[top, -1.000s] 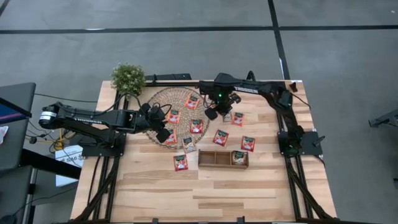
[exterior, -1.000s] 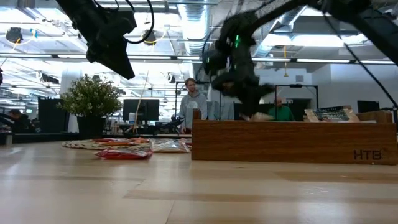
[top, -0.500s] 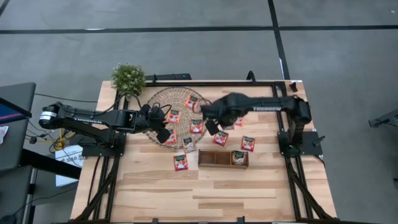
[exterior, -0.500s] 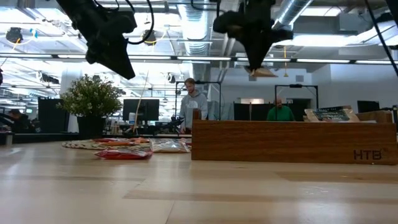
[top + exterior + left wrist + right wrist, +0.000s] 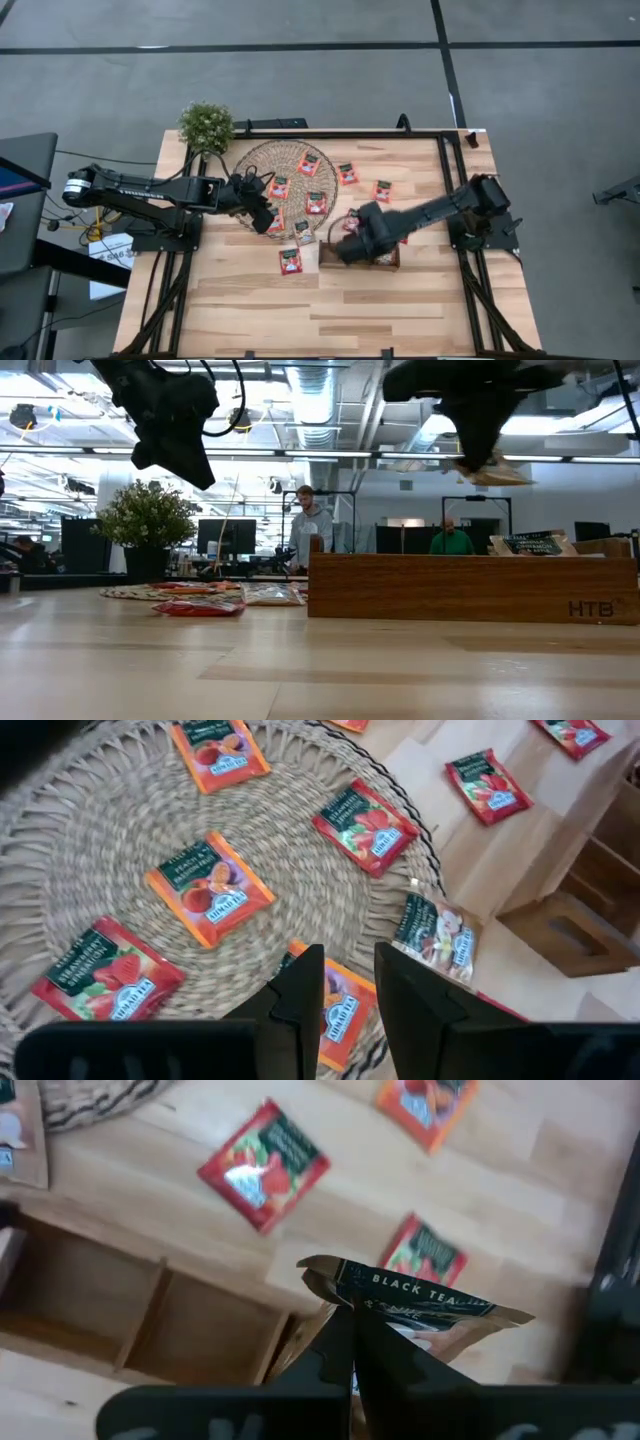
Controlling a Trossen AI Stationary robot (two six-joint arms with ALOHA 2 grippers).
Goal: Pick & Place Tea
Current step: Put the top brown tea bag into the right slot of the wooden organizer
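Observation:
Several red tea sachets lie flat on the round woven mat [image 5: 285, 185] and on the table beside it, such as one sachet [image 5: 290, 261] near the wooden tray [image 5: 390, 262]. My right gripper [image 5: 345, 248] hangs over the tray, shut on a pale sachet with a dark "BLACK TEA" band [image 5: 420, 1295]. My left gripper [image 5: 350, 990] hovers open over the mat's near left part, high above an orange sachet [image 5: 335, 1010], with nothing between its fingers. My right gripper pinches the black tea sachet by one edge [image 5: 352, 1312] between its two fingers, coming from above and pointing steeply down. The sachet [image 5: 490, 472] sticks out below the fingertips, tilted, lifted clear above the tray [image 5: 470, 588].
A small potted plant [image 5: 206, 125] stands at the table's far left corner. The tray's compartments [image 5: 215, 1330] lie open under my right gripper. Bare wood stretches along the table's near side [image 5: 330, 315]. People stand in the room beyond the table [image 5: 312, 520].
My right gripper has swung from over the mat's far right edge toward the table's near edge and now hangs over the tray, its wrist rolled, carrying the sachet clear of the table all the way.

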